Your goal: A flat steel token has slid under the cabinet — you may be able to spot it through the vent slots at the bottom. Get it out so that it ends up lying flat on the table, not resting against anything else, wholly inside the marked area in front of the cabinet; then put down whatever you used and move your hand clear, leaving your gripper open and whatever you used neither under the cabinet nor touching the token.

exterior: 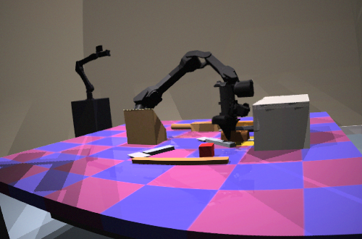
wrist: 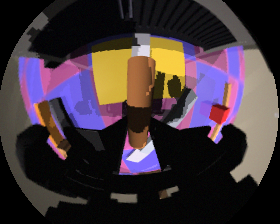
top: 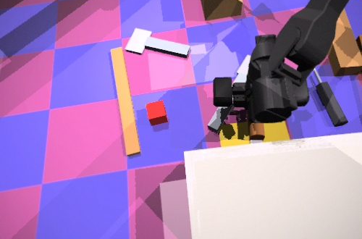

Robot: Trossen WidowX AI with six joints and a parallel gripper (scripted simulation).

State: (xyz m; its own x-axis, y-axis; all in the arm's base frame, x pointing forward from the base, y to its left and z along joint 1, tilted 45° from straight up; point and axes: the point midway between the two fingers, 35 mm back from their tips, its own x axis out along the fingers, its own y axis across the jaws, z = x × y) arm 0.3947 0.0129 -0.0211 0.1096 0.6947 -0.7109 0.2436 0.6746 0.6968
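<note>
My gripper (exterior: 227,133) (wrist: 138,118) points down in front of the cabinet (top: 275,192) (exterior: 280,128), shut on the brown handle (top: 257,130) (exterior: 240,135) (wrist: 140,82) of a tool. The handle points toward the cabinet. Its grey metal part (wrist: 141,46) shows at the far end of the handle and runs out of sight at the cabinet's front. The yellow marked area (top: 276,130) (exterior: 247,144) (wrist: 110,75) lies beneath the handle, partly shadowed. The steel token cannot be made out in any view; whatever lies under the cabinet is hidden.
A grey tool (top: 217,119) (wrist: 181,107) lies beside the marked area. Another T-shaped grey tool (top: 166,46), a red cube (top: 156,113) (exterior: 206,149) and an orange bar (top: 124,101) (exterior: 181,161) lie farther off. A black-handled tool (top: 331,103) and wooden pieces (top: 345,54) lie opposite.
</note>
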